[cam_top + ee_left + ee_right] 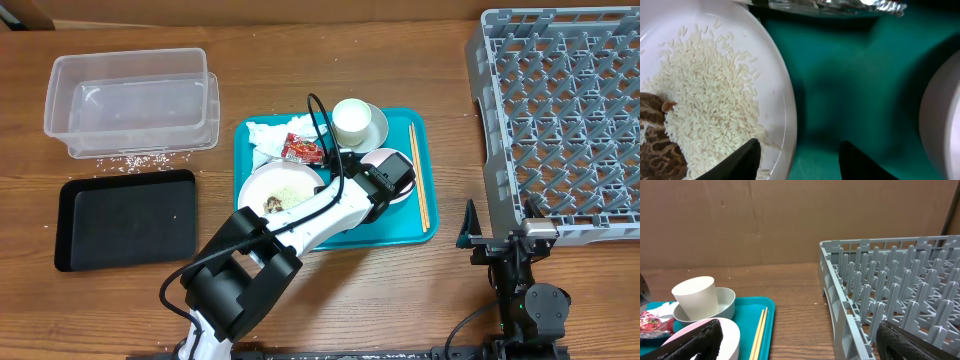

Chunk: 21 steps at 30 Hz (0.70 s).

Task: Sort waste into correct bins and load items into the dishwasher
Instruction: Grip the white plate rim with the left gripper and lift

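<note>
Over the teal tray [400, 228], my left gripper [800, 161] hangs low at the right edge of the plate [777, 60]. Its jaws stand partly apart and straddle the rim, one finger above the plate's inside, the other above bare teal. Nothing is clamped between them. Rice [710, 100] covers much of the plate, and a brown scrap [652, 147] lies at its near left. To the right, the bowl [946, 125] shows only as a pale curved edge.

Beyond the plate, the red wrapper [303, 148] lies beside the crumpled napkin [268, 135] at the tray's far left. The cup [351, 120] stands upright in its saucer [378, 126] at the far middle. The chopsticks [420, 175] lie side by side along the tray's right edge, running near to far.

My right gripper [800, 347] sits above the table [450, 290], near the rack's near left corner. Its jaws are spread wide and hold nothing. The rack [565, 120] fills the far right, and I see no dishes among its pegs.

On the left, the tub [130, 95] sits far and the black tray [125, 222] near, just apart. I see nothing in the black tray. Loose grains are scattered on the table between them.
</note>
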### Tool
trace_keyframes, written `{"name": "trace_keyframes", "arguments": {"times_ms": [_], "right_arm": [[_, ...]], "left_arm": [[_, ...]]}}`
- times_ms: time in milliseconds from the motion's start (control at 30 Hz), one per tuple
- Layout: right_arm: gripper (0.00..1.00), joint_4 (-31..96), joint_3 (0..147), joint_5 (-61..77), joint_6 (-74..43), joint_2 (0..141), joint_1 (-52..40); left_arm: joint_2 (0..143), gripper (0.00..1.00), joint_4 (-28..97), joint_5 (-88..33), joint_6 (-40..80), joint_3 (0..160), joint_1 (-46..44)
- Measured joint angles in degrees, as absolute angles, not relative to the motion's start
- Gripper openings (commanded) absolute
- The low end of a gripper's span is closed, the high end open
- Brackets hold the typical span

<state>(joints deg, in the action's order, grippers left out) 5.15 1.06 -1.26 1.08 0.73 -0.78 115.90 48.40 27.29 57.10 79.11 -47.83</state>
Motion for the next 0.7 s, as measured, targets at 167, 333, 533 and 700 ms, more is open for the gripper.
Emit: {"name": "trace_keyframes", "arguments": {"times_ms": [167, 333, 533, 700], "right_arm": [[1.00, 5.15, 1.06, -1.26, 1.08, 0.73, -0.78], [1.00, 5.10, 1.06, -1.26, 1.08, 0.73, -0.78], [1.00, 5.15, 1.06, -1.26, 1.08, 0.73, -0.78], [1.00, 5.13, 1.06, -1.26, 1.10, 0.73, -0.78]], "left_arm": [[115.90, 0.46, 47.16, 27.38, 57.10, 78.98, -47.83], [115.92, 0.45, 46.52, 27.53, 57.10, 77.97, -47.83], [115.92, 0.45, 43.86, 27.55, 57.08, 75.90, -47.83], [115.94, 0.45, 39.97, 28.80, 57.10, 73.95, -47.83]]}}
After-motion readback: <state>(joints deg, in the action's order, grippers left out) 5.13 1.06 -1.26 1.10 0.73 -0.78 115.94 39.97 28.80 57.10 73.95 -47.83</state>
